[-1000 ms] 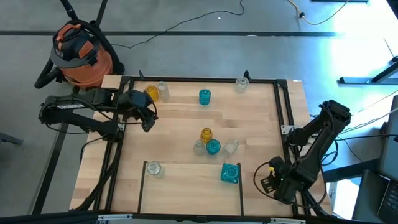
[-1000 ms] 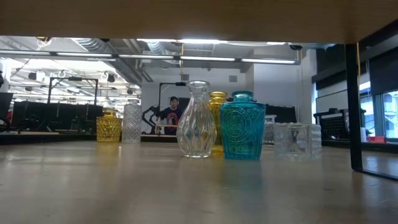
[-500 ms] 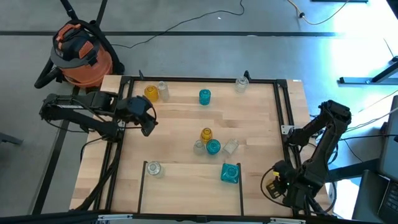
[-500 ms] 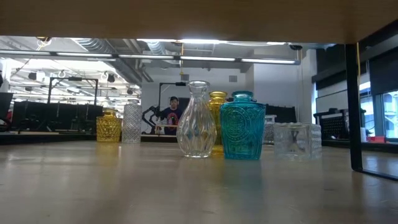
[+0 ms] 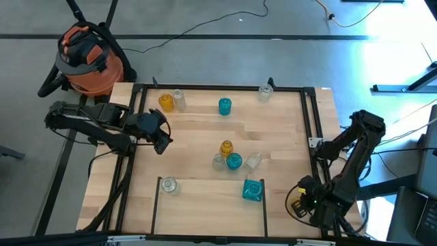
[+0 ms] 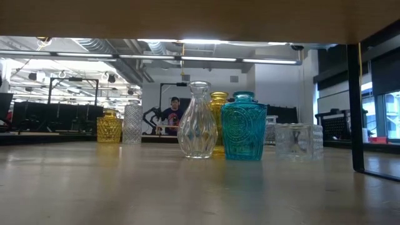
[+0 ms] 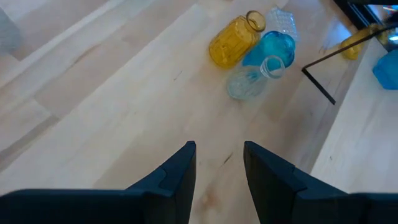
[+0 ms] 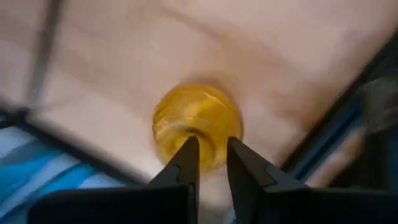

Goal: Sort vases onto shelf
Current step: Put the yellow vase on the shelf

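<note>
— How was the light over the table (image 5: 205,137)?
— Even and bright from above, with glare flaring on the floor at the far right; ceiling strip lights (image 6: 187,42) glowed in the low view.
— Any blur?
— The right wrist view smeared badly; the amber vase (image 8: 198,124) there was soft-edged.

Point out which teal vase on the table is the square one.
The teal vase nearest the table's front edge, right of the lone clear vase. From above its outline is square; the other two teal vases look round.
</note>
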Controlling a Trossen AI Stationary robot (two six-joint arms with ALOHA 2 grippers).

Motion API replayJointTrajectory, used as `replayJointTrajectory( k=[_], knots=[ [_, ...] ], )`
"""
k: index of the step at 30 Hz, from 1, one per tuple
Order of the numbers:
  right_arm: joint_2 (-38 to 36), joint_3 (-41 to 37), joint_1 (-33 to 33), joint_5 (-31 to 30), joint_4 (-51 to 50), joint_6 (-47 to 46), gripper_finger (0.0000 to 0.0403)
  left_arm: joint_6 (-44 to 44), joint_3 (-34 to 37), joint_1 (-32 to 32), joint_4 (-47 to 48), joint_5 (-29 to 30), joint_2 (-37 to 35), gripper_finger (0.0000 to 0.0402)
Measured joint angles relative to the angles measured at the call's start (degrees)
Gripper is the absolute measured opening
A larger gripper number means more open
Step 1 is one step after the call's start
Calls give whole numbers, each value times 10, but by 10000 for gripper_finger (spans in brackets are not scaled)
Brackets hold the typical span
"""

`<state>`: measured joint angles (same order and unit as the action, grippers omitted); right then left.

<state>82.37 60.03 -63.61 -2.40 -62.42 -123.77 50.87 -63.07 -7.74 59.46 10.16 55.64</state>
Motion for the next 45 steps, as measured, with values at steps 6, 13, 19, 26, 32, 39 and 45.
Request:
replayJointTrajectory(
  k=[6,13,19,26,32,39,45],
  knots=[
    [-1,2,25,10,-13,25,4,3,0,-12,0,24,0,128],
    [-2,2,42,4,-11,55,32,13,0,-13,-1,25,0,128],
    [-2,2,60,5,-6,87,7,11,0,-13,-1,43,0,128],
    [-23,13,100,21,-39,140,1,11,0,-13,-1,44,0,128],
    [-63,103,155,-30,-219,192,1,11,0,-13,-1,44,0,128],
    [-82,264,269,-194,-270,340,0,11,0,-13,-1,45,0,128],
    [-23,401,400,-209,-196,587,0,11,0,-13,-1,55,0,128]
  ],
)
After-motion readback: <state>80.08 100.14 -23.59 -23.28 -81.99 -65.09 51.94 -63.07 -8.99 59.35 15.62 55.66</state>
